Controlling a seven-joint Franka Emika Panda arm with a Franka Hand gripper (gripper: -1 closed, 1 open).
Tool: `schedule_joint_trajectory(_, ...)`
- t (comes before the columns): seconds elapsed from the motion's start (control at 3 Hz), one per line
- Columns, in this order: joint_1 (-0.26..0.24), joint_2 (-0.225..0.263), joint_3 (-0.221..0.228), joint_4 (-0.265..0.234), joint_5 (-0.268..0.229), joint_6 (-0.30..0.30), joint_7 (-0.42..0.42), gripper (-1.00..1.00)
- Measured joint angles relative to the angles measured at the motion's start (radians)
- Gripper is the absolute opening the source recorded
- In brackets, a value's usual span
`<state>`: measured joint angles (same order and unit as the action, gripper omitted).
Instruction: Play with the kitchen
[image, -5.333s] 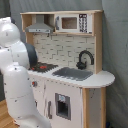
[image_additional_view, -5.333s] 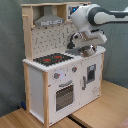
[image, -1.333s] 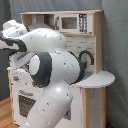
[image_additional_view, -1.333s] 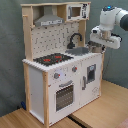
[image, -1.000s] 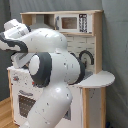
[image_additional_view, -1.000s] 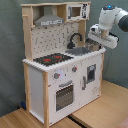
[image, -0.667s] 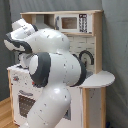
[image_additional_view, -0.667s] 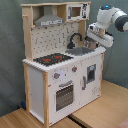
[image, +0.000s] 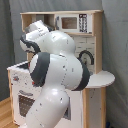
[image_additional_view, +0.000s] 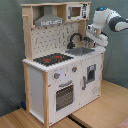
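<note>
A grey curtain (image_additional_view: 11, 60) hangs as a backdrop in both exterior views, falling in soft vertical folds. In the second exterior view, a light wooden tabletop (image_additional_view: 102, 107) fills the bottom of the picture, and a dark seam (image_additional_view: 75, 120) divides it from a second wooden panel (image_additional_view: 20, 121) at the lower left.

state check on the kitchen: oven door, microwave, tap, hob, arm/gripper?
oven door: closed.
microwave: door closed.
tap: upright over the sink, no water seen.
hob: bare, nothing on it.
arm: raised over the sink end of the kitchen.
gripper: beside the tap; shut.
</note>
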<state>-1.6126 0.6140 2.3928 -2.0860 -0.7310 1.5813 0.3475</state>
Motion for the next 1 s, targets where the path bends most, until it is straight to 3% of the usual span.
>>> schedule_joint_trajectory(0.67, 0.027, -0.005, -0.146, 0.013, 0.001, 0.100, -0.121, -1.00)
schedule_joint_trajectory(1.0, 0.088, -0.014, -0.219, 0.052, 0.001, 0.104, -0.157, -1.00)
